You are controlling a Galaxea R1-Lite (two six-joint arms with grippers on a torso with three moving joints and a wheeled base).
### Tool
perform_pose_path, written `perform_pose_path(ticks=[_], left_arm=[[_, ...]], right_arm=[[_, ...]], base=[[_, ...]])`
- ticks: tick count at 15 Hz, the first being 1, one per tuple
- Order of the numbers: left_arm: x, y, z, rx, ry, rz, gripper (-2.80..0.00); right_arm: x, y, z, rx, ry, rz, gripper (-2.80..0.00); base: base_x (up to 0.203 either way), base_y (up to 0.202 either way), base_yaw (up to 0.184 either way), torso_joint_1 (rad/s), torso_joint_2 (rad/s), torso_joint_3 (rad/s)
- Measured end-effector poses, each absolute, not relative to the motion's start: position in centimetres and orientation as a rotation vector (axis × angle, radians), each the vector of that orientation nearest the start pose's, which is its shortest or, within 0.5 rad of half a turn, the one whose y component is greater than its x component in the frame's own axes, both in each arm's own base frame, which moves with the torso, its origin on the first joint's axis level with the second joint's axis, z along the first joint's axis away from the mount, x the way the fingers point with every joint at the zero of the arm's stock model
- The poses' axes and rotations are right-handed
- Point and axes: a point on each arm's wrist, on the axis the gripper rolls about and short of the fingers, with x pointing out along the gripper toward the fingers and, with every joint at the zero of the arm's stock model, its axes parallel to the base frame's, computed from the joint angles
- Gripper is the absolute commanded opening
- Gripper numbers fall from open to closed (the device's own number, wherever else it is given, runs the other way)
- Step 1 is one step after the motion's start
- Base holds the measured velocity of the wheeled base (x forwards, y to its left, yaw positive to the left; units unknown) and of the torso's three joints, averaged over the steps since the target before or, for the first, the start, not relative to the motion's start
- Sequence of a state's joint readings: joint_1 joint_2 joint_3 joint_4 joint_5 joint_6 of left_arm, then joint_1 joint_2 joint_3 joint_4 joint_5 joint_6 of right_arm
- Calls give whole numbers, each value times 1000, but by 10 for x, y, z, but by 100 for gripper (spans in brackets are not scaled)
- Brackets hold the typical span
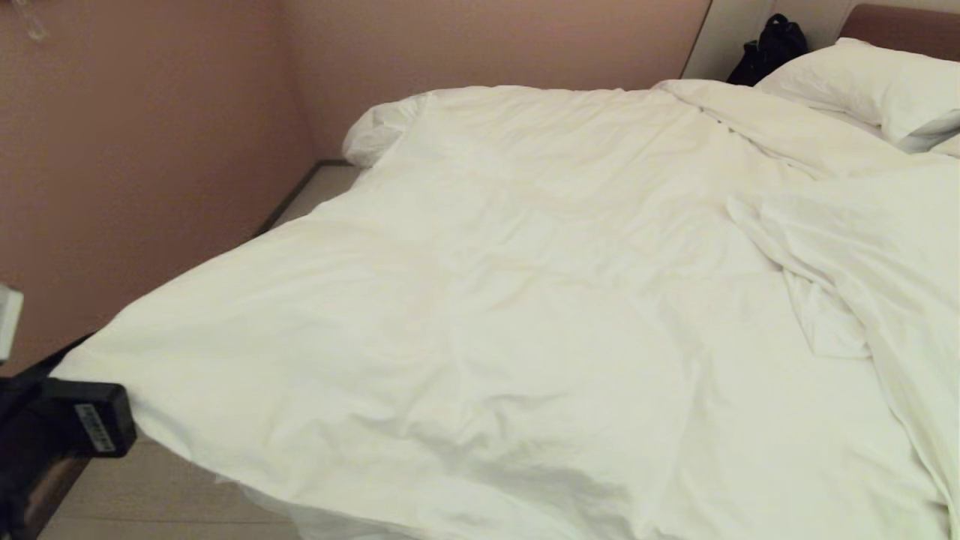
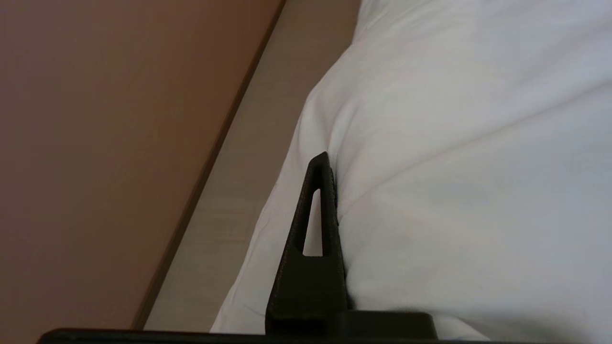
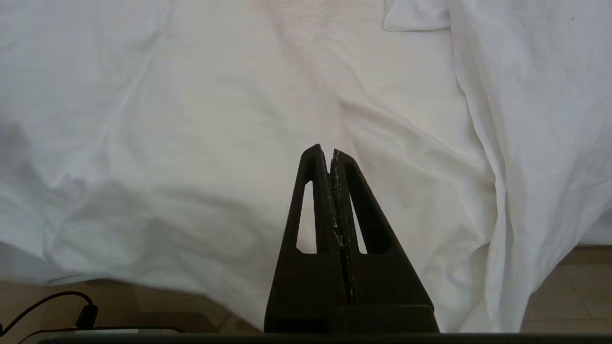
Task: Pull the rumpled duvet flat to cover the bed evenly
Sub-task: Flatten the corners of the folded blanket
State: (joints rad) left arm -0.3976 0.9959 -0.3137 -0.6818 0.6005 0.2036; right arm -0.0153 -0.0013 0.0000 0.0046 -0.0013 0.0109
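The white duvet (image 1: 510,300) lies spread over most of the bed (image 1: 907,26), of which only the reddish-brown headboard shows. A rumpled fold of it is turned back at the right (image 1: 862,247). My left arm (image 1: 71,427) is at the lower left, at the duvet's near left corner. In the left wrist view the left gripper (image 2: 332,165) is shut on the duvet (image 2: 454,167); one black finger (image 2: 311,229) shows and cloth covers the other. My right gripper (image 3: 331,152) is shut and empty, in front of the duvet (image 3: 191,143) hanging over the bed's edge.
A pink wall (image 1: 135,150) runs close along the bed's left side, with a narrow strip of floor (image 1: 315,191) between. White pillows (image 1: 870,86) and a black bag (image 1: 772,45) sit at the head end. A cable (image 3: 48,306) lies on the floor below the right gripper.
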Motion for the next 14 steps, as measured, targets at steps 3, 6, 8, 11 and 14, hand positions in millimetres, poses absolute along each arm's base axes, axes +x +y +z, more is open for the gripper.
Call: perform_pose_path(ticks=[3,6,8,11,14], left_arm=[[88,-22,201,202,47,248,-280],[66,-12,195,208,66,275,-280],[53,-6,189,209,99,284,-280],[35,1,181,207,128,301,-280],[22,7,175,213,138,314,-280]], right_arm=[[-23,0,75,11,3,-16,-280],[-23,0,75,11,3,-16,-280],[-23,0,75,11,4,-17,-280],[-23,0,75,10,3,-17,-280],[-23,0,75,11,3,-16,-280]], base=[[0,0,0,0,0,0],[0,0,0,0,0,0],[0,0,0,0,0,0],[0,0,0,0,0,0],[0,0,0,0,0,0]])
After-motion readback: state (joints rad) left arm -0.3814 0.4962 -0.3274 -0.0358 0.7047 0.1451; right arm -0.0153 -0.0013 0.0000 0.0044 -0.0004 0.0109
